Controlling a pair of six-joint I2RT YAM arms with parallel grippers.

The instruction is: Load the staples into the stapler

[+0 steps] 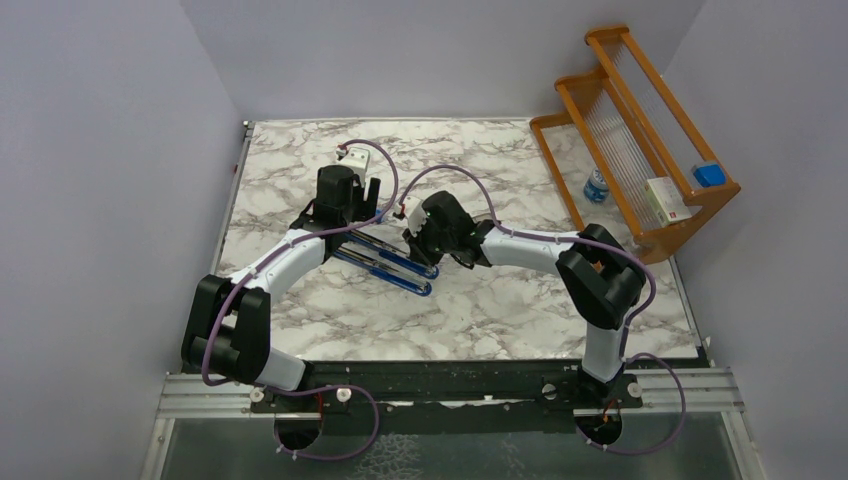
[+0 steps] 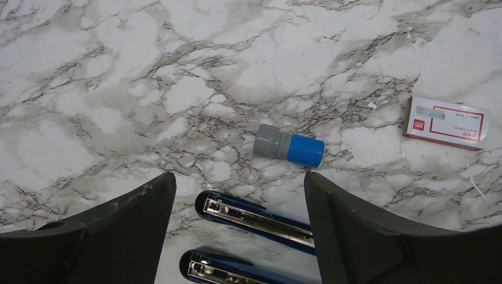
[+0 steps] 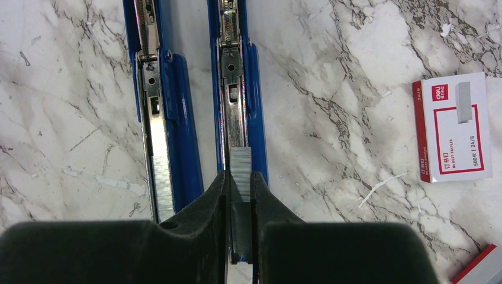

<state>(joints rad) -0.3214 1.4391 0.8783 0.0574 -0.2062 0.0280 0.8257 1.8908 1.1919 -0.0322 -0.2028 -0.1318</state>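
Right pincer [image 3: 240, 177] clamped on a silvery-grey metal staple strip [image 3: 240, 161] over the open blue stapler [image 3: 256, 89]; left pincer [image 2: 238, 180] apart.

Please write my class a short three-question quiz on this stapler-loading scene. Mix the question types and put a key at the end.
1. True or false: the right fingers pinch a strip of staples over the opened blue stapler.
2. Which fingers stand wide open with nothing between them? A. the left fingers B. the right fingers
3. Fill in: the small grey cylinder lying on its side, apart from the staple box, has a ___ cap.
Key: 1 true; 2 A; 3 blue.
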